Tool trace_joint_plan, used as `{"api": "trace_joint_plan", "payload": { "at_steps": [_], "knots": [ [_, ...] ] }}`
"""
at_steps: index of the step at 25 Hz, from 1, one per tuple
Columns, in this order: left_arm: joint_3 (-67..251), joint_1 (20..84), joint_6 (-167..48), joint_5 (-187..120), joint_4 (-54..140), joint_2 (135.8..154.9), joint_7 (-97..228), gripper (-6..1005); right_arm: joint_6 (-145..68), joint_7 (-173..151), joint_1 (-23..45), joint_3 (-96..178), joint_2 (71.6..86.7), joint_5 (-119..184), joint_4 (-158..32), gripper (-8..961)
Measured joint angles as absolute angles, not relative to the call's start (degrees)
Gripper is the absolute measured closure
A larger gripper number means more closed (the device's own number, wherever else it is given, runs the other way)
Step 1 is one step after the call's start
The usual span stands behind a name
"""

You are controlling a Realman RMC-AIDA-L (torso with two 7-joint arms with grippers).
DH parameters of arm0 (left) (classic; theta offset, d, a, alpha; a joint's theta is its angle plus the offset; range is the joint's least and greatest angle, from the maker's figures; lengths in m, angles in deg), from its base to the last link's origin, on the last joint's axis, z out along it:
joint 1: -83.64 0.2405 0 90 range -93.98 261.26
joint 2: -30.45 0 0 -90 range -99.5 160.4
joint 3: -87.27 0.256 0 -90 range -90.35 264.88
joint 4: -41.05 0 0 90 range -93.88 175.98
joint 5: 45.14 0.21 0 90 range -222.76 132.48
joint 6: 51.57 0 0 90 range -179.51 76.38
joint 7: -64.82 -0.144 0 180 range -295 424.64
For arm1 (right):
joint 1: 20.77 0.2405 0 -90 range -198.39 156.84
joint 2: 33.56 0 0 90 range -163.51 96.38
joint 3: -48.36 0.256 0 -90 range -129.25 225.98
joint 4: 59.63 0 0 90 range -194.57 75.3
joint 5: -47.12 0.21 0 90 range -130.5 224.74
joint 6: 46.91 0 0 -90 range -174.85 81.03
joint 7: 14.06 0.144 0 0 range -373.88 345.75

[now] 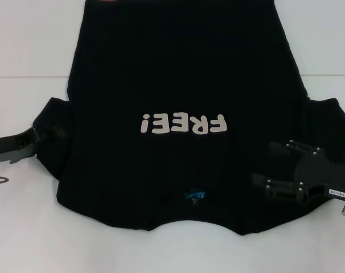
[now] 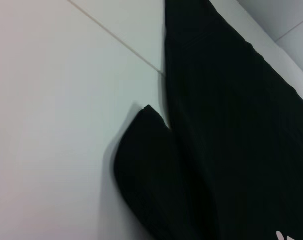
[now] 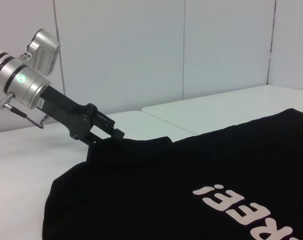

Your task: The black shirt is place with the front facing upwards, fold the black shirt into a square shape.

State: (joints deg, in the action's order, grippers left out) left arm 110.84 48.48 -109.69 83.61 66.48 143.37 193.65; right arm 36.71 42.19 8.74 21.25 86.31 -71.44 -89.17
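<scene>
While the large black cloth T-shirt (image 1: pixel 184 85) lies flat, your left gripper (image 1: pixel 44 135) is closing on its sleeve; the right gripper (image 1: pixel 278 165) hovers spread over the opposite sleeve, so clamp there before you fold.

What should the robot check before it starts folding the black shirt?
1. Front faces up: ok, the black shirt shows its FREE! letters.
2. Shirt lies flat on the white table: ok.
3. Left gripper at the left sleeve: ok.
4. Left gripper pinching cloth: not yet.
5. Right gripper over the right shoulder area: ok, open.
6. Far hem in view: not ok, cut off.
</scene>
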Motion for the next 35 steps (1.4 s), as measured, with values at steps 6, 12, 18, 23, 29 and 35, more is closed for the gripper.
{"api": "trace_joint_plan", "payload": {
  "at_steps": [6, 12, 18, 23, 29, 35],
  "knots": [
    [110.8, 48.6, -109.3, 83.9, 66.5, 143.27, 194.6, 423, 36.8, 42.2, 8.8, 21.3, 86.31, -71.4, -89.2, 69],
    [111.1, 48.6, -109.2, 83.9, 66.5, 143.09, 194.8, 639, 36.9, 42.2, 8.9, 21.3, 86.31, -71.4, -89.2, 69],
    [111.4, 48.4, -109.2, 84.0, 66.5, 143.10, 194.4, 877, 36.9, 42.2, 9.0, 21.3, 86.31, -71.4, -89.2, 69],
    [111.3, 48.4, -109.2, 84.0, 66.5, 143.09, 194.4, 979, 36.9, 42.2, 9.1, 21.4, 86.31, -71.4, -89.2, 69],
    [110.9, 48.8, -108.6, 84.0, 66.8, 142.28, 194.4, 988, 36.9, 42.2, 9.2, 21.4, 86.31, -71.4, -89.2, 69],
    [110.4, 49.9, -108.2, 84.0, 69.0, 141.66, 195.0, 975, 36.9, 42.2, 9.2, 21.5, 86.31, -71.4, -89.2, 69]
  ]
}}
